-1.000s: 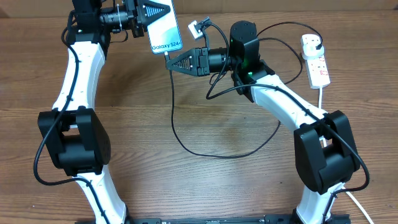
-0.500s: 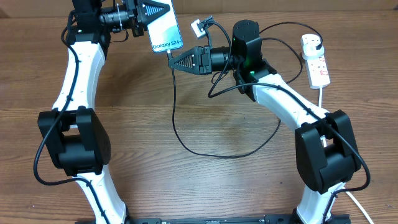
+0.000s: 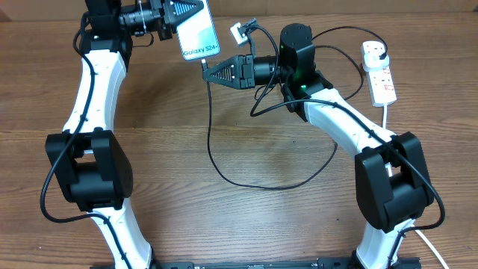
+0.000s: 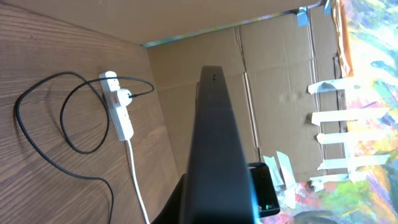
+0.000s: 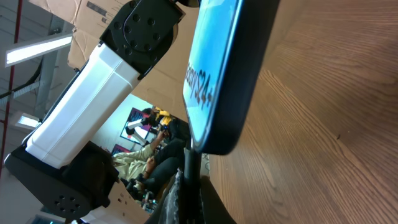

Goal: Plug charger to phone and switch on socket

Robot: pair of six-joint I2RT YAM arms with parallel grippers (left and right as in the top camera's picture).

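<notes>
Black-edged phone [image 3: 200, 36] gripped in left hand [image 3: 188, 10] above wooden tabletop [image 3: 246, 224], right hand [image 3: 207, 72] pinching charger [image 3: 208, 127] tip just beside its lower edge, socket [image 3: 379, 73] well apart.

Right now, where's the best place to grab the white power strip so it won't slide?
Probably from above, pinching the power strip across its two long sides near the middle. It lies flat on the table, the white plug fills its far end and the white cord leaves the near end.

phone [image 4: 214, 155] blurred (edge-on), socket [image 3: 379, 72] switches too small to read
</notes>
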